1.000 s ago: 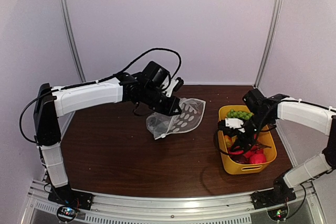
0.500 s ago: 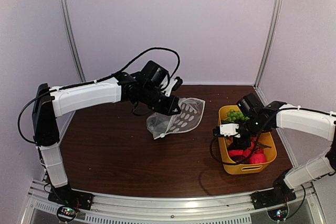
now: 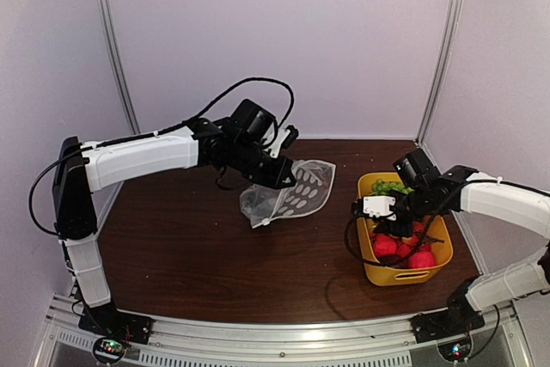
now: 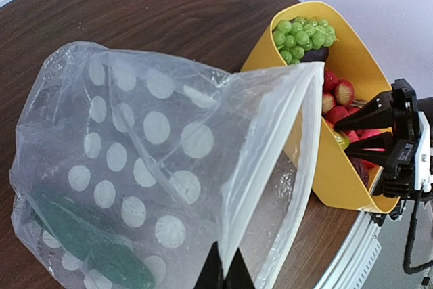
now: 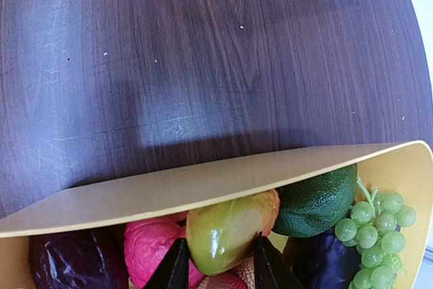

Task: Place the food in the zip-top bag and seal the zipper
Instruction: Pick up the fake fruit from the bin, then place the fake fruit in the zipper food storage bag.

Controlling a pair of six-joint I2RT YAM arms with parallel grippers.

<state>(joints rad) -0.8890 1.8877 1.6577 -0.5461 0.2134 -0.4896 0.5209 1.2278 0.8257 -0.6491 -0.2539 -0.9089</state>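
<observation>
Caught the left jaws pressed together on the mouth edge of the zip-top bag (image 4: 149, 140), right by the white zipper (image 4: 308, 113), holding it up near the middle of the table (image 3: 189, 247) with the mouth gaping toward the yellow tub (image 3: 378, 268), roughly 4 o'clock from it in the top view. Spotted a dark green cucumber (image 4: 88, 245) already lying in the bag's bottom. Found the right jaws down at the tub, pinching a yellow-green and orange mango from both sides. Counted the rest of the food in there too: green grapes (image 5: 375, 225) at 3 o'clock of the mango, a pink piece (image 5: 152, 248) at 9 o'clock.
</observation>
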